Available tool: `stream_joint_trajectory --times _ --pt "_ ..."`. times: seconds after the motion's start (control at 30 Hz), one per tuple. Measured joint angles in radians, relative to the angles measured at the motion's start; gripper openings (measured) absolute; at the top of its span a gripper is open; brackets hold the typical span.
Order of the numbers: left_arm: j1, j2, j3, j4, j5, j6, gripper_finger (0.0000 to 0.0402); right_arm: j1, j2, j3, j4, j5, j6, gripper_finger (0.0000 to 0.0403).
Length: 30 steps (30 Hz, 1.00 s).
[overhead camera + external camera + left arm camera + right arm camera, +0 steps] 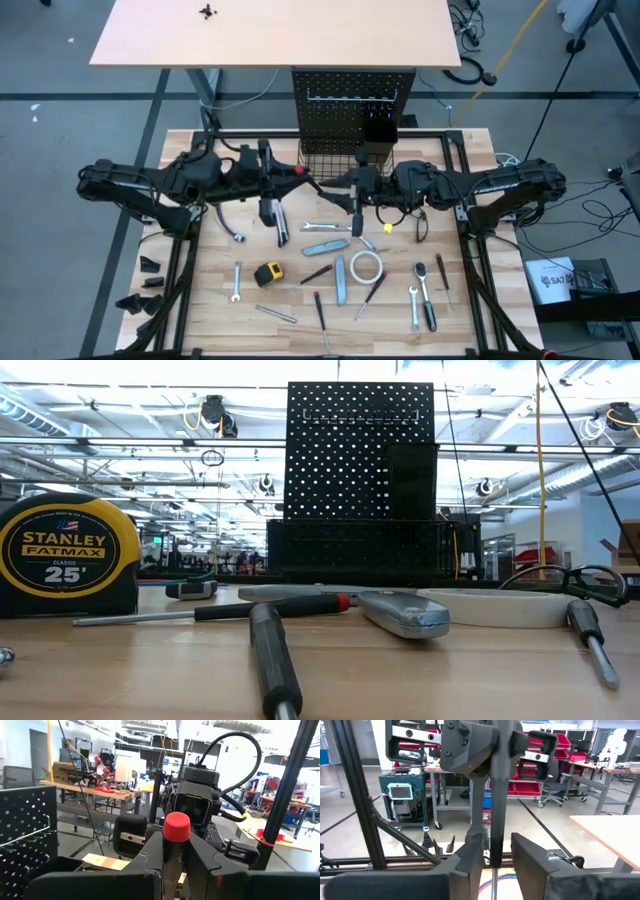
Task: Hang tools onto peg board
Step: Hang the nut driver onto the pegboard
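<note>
Two arms meet mid-worktop (200, 300) before the peg board (352, 105), passing a red-capped screwdriver (176, 840) between them while the other tools (340, 275) lie scattered on the wood. The left tool (176, 865) is pinched on the dark handle; the right tool (492, 857) stands slightly spread around the shaft. Next, seemingly, the right withdraws and the left carries the screwdriver to the board.

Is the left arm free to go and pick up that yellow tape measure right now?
Probably not yet. The left gripper is shut on a red-capped screwdriver, which the right gripper flanks too. Otherwise the tape measure lies uncovered on the left arm's side.
</note>
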Motion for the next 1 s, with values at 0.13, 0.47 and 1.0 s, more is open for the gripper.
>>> stream_joint_trajectory --times 0.13,0.47,1.0 --pt "0.000 -0.020 0.000 -0.053 -0.047 -0.001 0.0039 0.000 -0.008 0.000 -0.015 0.045 -0.006 0.0121" --pt "0.000 -0.126 0.010 -0.243 -0.207 -0.054 0.0039 0.000 -0.184 -0.001 -0.262 0.047 0.065 0.0139" --pt "0.205 0.254 0.571 -0.568 -0.025 -0.078 0.0039 0.119 -0.416 -0.001 -1.067 0.485 0.478 0.0137"
